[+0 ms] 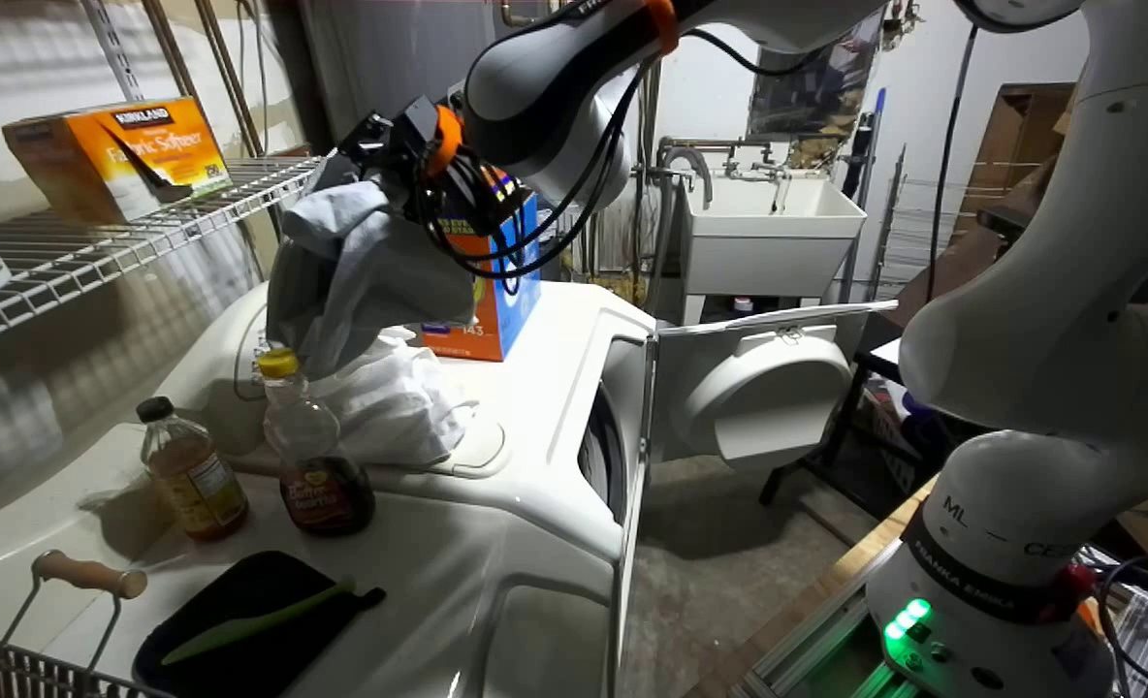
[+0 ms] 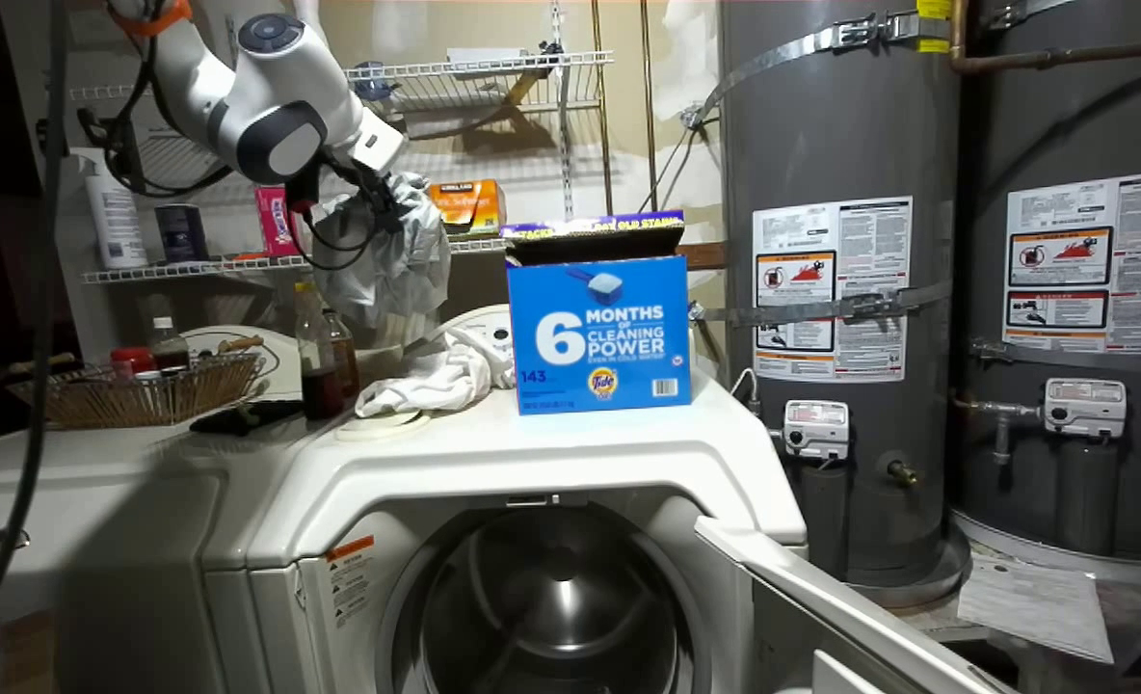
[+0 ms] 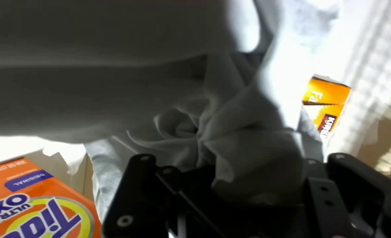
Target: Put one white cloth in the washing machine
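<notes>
Bench (image 1: pixel 419 582) formed by the tops of two white machines; sides read facing their fronts. Left end, toward the back edge: wire basket (image 2: pixel 146 395). Just right of it, flat black pad (image 1: pixel 244 591), a long green implement (image 1: pixel 249 631) lying across it. Near mid-bench, well back from the front edge: syrup bottle (image 1: pixel 327 494) with yellow cap, and a dark-capped bottle (image 1: pixel 196 480); both upright, the latter nearer the back edge. Next, in the air toward the middle of the back edge: end effector (image 2: pixel 385 204), clamped on a bunched white cloth (image 2: pixel 411 275) that hangs in loose folds. Wrist view: fabric fills the space between the black fingers (image 3: pixel 134 188). Whether the lower folds touch anything beneath, cannot tell. Below and to the right: second white cloth (image 2: pixel 445 376), heaped on the bench, just left of the detergent box (image 2: pixel 599 333), which stands upright toward the right back corner, top flap raised. Under the right half: washing machine (image 2: pixel 532 470), door (image 1: pixel 778 417) open beyond the front edge, metal drum (image 2: pixel 551 607) facing out; held cloth well apart from it. Past the right edge, grey tanks (image 2: pixel 840 145).
</notes>
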Motion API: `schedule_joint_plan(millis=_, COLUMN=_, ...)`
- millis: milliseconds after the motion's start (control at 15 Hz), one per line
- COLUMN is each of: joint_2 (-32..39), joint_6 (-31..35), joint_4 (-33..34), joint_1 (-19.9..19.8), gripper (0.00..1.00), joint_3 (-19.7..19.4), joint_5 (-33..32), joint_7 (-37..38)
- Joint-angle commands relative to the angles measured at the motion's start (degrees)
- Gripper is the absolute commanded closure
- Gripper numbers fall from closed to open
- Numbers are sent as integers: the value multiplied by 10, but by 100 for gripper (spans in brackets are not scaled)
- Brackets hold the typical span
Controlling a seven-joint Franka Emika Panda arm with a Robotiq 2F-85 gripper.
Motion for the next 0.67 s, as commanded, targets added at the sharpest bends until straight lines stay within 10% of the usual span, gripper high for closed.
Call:
schedule_joint_plan(millis=0, joint_2=-109, joint_6=-61, joint_4=-43, joint_1=-155, gripper=100, joint_3=126, joint_5=66, joint_7=60)
schedule_joint_plan(millis=333, joint_2=-167, joint_6=-53, joint_4=-104, joint_1=-370, gripper=100, joint_3=295, joint_5=85, joint_7=115)
schedule_joint_plan(millis=600, joint_2=-198, joint_6=-13, joint_4=-159, joint_1=-462, gripper=100, joint_3=339, joint_5=93, joint_7=156)
